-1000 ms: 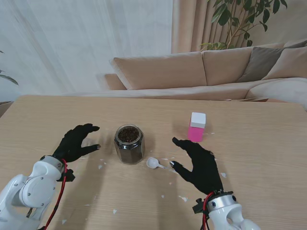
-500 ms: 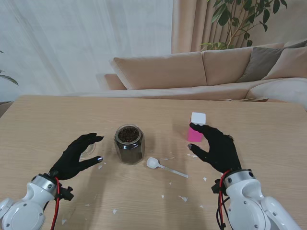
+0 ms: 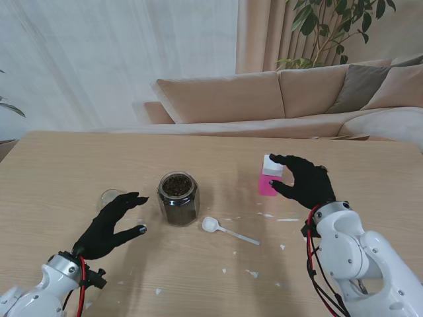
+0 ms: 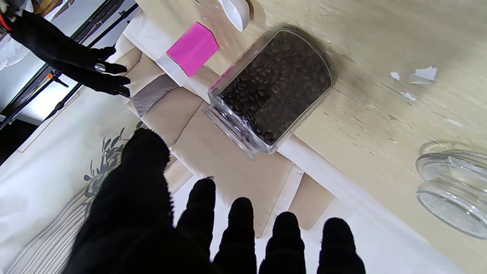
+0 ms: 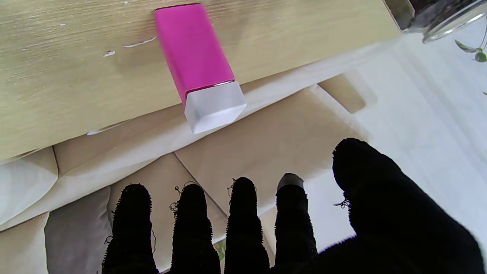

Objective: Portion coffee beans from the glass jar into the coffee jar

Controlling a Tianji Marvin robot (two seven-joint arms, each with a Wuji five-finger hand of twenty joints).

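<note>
Right hand [image 3: 305,183] now beside pink container [image 3: 270,177], fingers spread, empty; left hand [image 3: 111,224] likewise.

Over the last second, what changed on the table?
Right hand left the spoon, swung away from me to the pink container; fingers open, no grip visible. Left hand pulled back toward me, uncovering a glass lid. Bean jar, spoon, container unmoved.

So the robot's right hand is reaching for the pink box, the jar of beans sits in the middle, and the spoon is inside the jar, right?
Not quite: the white spoon lies on the table beside the jar of beans, not inside it, as the stand view shows. The right hand is indeed at the pink box.
</note>
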